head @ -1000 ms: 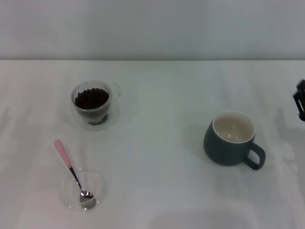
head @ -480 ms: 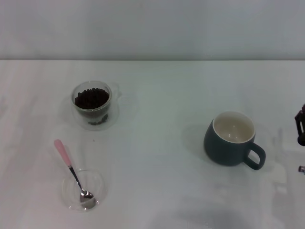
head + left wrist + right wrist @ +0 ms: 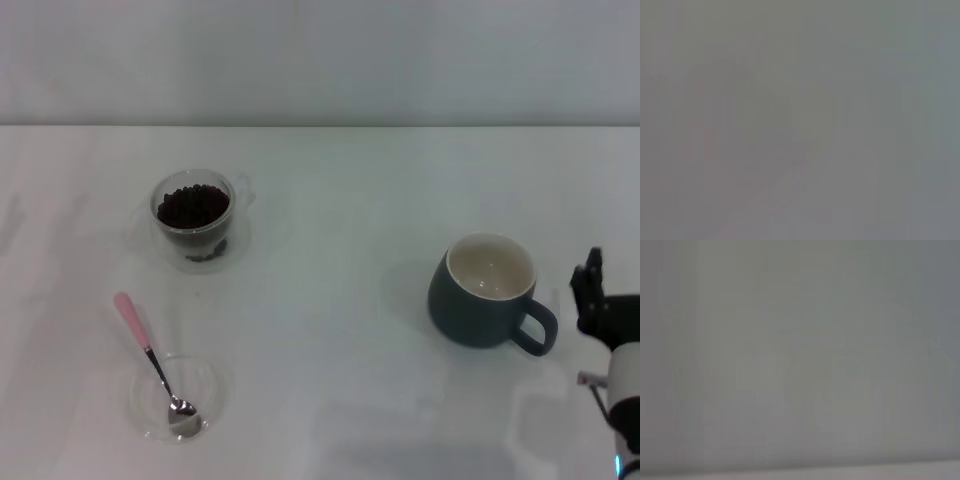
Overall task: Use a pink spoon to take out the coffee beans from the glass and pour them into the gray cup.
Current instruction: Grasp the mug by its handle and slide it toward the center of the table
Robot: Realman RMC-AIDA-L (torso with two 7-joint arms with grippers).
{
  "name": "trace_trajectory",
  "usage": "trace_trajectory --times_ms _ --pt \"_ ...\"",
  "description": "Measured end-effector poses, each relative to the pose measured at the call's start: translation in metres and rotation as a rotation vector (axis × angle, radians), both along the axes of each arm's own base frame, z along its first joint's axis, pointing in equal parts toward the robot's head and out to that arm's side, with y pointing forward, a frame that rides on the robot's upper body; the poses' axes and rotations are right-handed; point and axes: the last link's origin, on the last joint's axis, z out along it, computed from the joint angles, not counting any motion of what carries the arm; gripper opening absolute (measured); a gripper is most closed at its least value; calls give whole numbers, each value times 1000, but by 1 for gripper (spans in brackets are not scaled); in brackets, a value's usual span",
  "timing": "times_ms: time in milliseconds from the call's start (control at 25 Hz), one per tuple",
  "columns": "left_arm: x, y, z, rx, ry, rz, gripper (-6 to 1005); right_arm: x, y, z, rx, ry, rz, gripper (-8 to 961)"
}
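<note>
— Where do we stand on the table [image 3: 340,200]?

— We have hardly begun. The pink spoon [image 3: 150,355] lies untouched at our near left, its bowl resting in a flat clear dish [image 3: 205,385]. The glass [image 3: 193,218], farther back on the left, is full of coffee beans [image 3: 191,206]. The gray cup [image 3: 485,290] stands well apart on the right, its cream inside bare.

— And our arms?

— Our right end effector [image 3: 592,292] hangs just beside the cup's handle; we cannot tell whether it is spread or pressed together. Our left end effector is out of sight, and both wrist views show nothing we can name. Grasping, scooping and pouring all remain, by our reckoning.
</note>
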Motion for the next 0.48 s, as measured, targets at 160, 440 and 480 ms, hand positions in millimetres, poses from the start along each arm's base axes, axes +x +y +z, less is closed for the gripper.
trace_trajectory --times_ms 160,440,480 --pt "4 7 -6 -14 -7 12 853 0 -12 -4 -23 13 -31 775" --pt "6 10 -7 -15 -12 13 854 -10 -27 -9 -91 -18 -53 771" --pt "6 10 -7 -15 -12 13 854 -11 -28 -11 -104 -16 -62 770"
